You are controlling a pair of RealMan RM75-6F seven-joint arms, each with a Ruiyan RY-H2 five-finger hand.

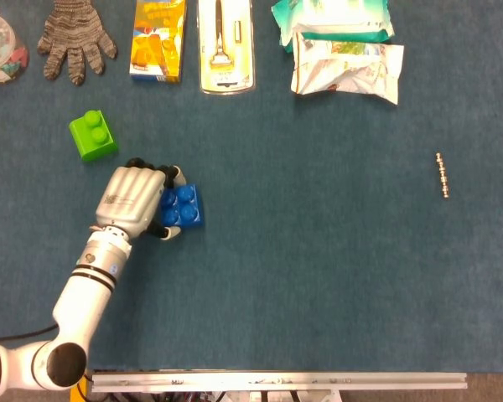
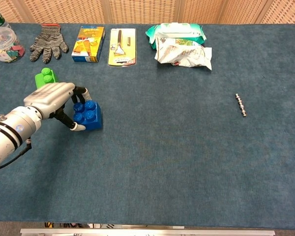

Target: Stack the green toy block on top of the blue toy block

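Observation:
My left hand [image 1: 135, 198] [image 2: 54, 98] grips the blue toy block [image 1: 183, 206] [image 2: 88, 115] from its left side, fingers wrapped over its edges. The block's studded top faces up, and it is at or just above the blue cloth; I cannot tell which. The green toy block [image 1: 93, 135] [image 2: 45, 78] stands on the cloth up and to the left of the hand, apart from it. In the chest view the hand hides the green block's lower part. My right hand shows in neither view.
Along the far edge lie a grey knit glove [image 1: 75, 36], a yellow box [image 1: 158, 38], a packaged peeler [image 1: 225, 43], wipes and a crumpled bag [image 1: 344, 52]. A clear jar [image 2: 3, 44] stands far left. A small metal rod [image 1: 442, 174] lies to the right.

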